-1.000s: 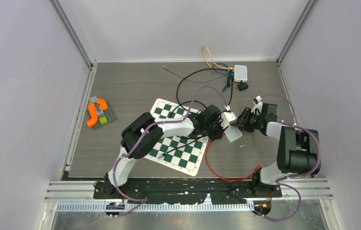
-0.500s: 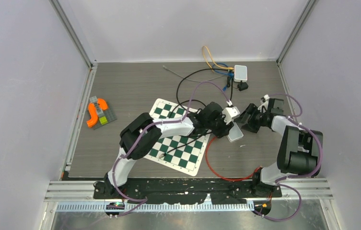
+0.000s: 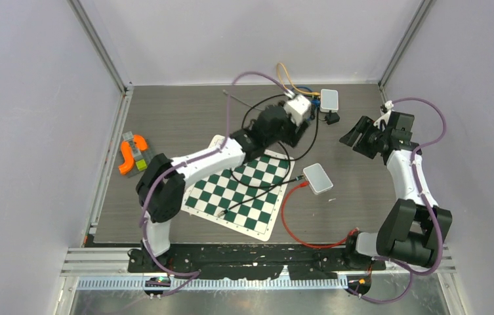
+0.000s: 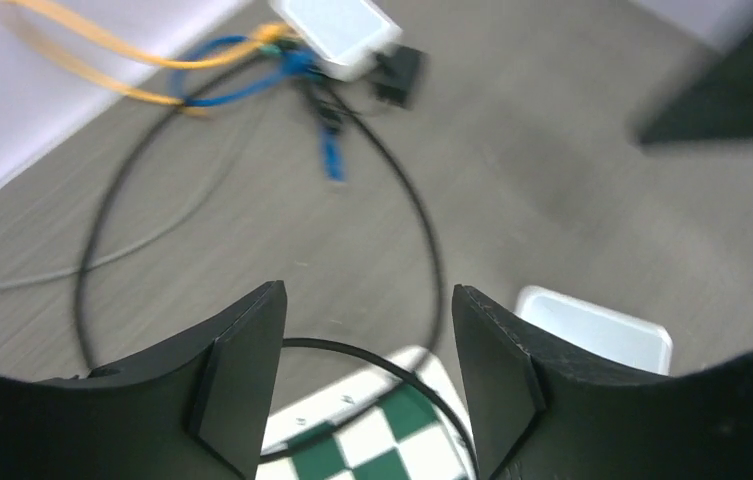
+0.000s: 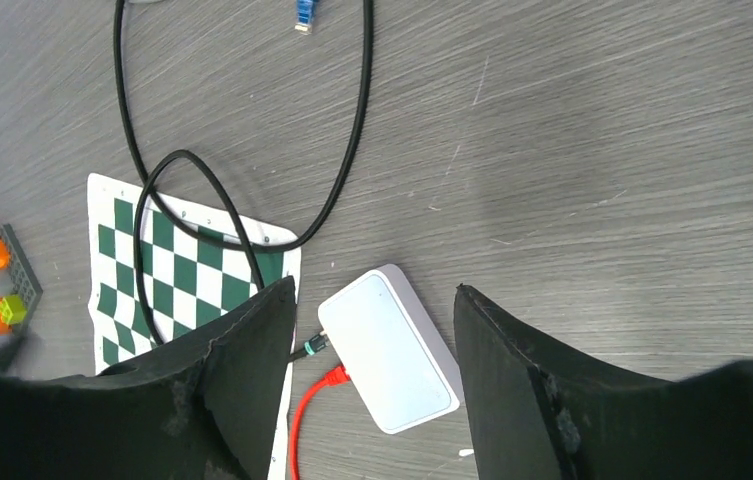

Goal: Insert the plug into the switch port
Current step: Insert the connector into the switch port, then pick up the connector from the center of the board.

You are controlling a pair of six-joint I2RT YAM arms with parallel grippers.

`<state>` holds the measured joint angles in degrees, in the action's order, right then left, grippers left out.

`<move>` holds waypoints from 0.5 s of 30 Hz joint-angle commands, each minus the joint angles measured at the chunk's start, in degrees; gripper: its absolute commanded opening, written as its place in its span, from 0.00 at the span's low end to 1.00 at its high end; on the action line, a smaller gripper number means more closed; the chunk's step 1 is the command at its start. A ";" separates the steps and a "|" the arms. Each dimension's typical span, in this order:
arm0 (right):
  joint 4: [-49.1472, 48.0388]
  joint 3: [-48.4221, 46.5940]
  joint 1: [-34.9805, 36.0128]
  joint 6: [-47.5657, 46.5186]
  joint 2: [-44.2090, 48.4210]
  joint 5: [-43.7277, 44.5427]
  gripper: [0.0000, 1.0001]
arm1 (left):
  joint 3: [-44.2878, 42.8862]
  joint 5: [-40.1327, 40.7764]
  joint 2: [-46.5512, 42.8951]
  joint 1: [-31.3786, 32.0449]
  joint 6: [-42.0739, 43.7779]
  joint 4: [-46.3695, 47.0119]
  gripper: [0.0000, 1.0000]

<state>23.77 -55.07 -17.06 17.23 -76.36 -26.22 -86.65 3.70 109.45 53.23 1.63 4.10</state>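
Checkered mat [image 3: 245,197], orange toy [image 3: 128,155]

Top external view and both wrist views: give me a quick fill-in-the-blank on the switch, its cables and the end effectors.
Beside the black plug, the near switch holds a cable coloured ____.
The left end effector and the right end effector both have their jaws ____, with nothing between them.
The chessboard mat has white and ____ squares.
Missing words: red; open; green.
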 commanded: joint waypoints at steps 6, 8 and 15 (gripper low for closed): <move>1.38 -0.29 6.71 -1.95 5.97 0.35 0.63 | -13.72 14.02 2.00 -17.60 -25.51 -8.10 0.60; 1.99 -1.03 9.14 -2.09 6.33 1.23 0.63 | -17.83 12.03 5.04 -20.24 -28.00 -9.49 0.62; 5.77 -5.94 12.56 -2.46 5.59 2.73 0.62 | -29.36 5.44 18.05 -30.83 -49.01 -11.54 0.55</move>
<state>26.85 -55.33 -4.73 16.10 -71.85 -25.15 -113.43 13.15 122.30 26.92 -32.45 -6.24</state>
